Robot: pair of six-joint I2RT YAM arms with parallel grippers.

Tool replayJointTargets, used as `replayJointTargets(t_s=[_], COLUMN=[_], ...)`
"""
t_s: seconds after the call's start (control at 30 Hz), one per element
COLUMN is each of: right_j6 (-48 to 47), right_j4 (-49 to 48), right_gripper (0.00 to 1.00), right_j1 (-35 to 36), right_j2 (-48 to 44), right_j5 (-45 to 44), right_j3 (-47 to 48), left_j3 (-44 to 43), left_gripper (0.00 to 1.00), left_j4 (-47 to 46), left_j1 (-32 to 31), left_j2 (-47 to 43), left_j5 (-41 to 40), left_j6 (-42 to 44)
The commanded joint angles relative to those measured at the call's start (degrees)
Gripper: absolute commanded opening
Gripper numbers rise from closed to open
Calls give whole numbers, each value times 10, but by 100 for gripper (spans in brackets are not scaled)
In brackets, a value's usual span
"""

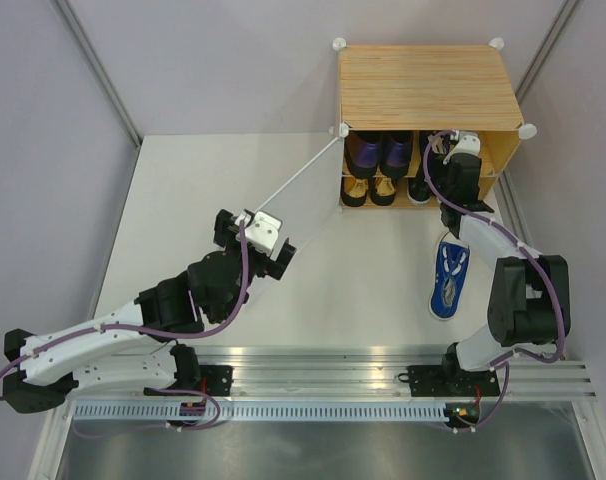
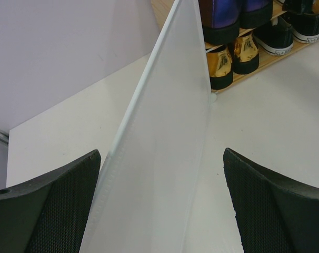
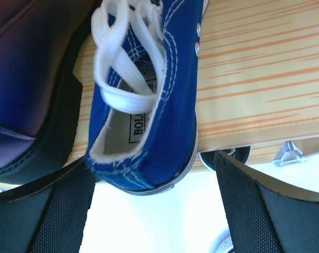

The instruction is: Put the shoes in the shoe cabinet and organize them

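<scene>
The shoe cabinet [image 1: 423, 85] stands at the back right with its white door [image 1: 298, 178] swung open to the left. Purple shoes [image 1: 368, 150] sit on the upper shelf; gold shoes [image 1: 368, 190] and black shoes [image 1: 420, 190] sit on the lower one. A blue sneaker [image 3: 149, 105] lies on the upper shelf beside a purple shoe [image 3: 28, 79], its heel overhanging the edge. My right gripper [image 3: 154, 211] is open just behind that heel. Another blue sneaker [image 1: 448, 275] lies on the table. My left gripper [image 2: 162, 205] is open, straddling the door [image 2: 159, 158] near its free edge.
A white tabletop [image 1: 183, 200] is bounded by pale walls on the left and back. The open door slants across the table's middle. A metal rail [image 1: 333, 365] runs along the near edge by the arm bases.
</scene>
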State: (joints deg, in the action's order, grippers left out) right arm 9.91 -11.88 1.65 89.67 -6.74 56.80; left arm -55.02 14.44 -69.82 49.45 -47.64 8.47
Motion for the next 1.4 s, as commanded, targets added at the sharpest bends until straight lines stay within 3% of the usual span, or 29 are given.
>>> replayJointTargets(t_s=[0.0,0.37,0.53,0.83,1.13,1.37], right_j6=[-8,-17,-21,-12,-44,-53], right_j4=[-30,-53,-67,-77,-52,-62], right_gripper=[91,60,52,48,51,47], right_j1=[2,2,2,12,49,51], right_j2=[17,27,38,46,15,4], right_j5=[-1,-9,-2,7,-82,-104], right_j3=[29,33,43,58,42,29], left_j3=[-21,-21,-21,-21,-21,-21], left_gripper=[100,100,100,100,100,100], left_j4=[-1,-1,-1,0,0,1], left_j1=[1,1,1,1,1,1], left_j2=[0,1,2,3,6,7], left_j5=[7,8,11,11,12,17], left_j6=[9,9,10,8,9,8])
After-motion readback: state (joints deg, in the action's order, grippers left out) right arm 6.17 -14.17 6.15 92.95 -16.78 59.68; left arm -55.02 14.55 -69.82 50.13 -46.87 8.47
